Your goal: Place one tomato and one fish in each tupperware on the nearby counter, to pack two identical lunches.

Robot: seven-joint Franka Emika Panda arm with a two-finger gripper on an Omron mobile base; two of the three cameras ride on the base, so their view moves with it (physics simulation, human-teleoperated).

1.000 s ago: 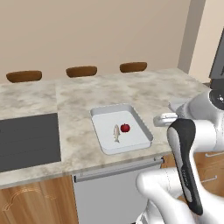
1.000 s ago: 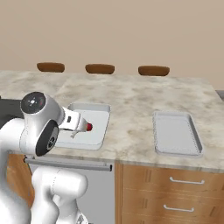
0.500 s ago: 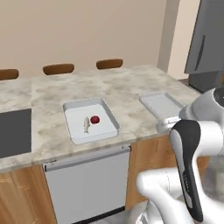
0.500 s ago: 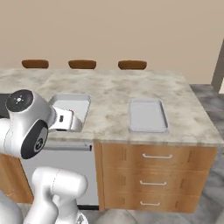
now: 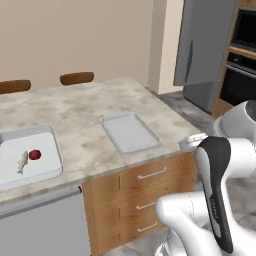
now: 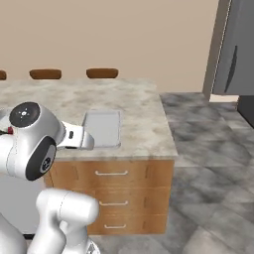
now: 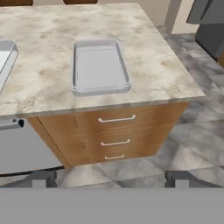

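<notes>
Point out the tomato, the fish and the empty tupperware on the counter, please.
tomato (image 5: pixel 34 154), left base view, middle of the red ball.
fish (image 5: pixel 22 161), left base view, mid-body, beside the tomato.
empty tupperware (image 7: pixel 99 68), hand view, bare floor of the tray.

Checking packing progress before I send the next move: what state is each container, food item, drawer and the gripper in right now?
White rectangular tupperware: holds one tomato and one fish.
Red tomato: inside that tupperware, beside the fish.
Small grey fish: lying flat inside it.
Grey rectangular tupperware: empty.
Wooden drawers: all shut.
Gripper: open, holding nothing.
</notes>
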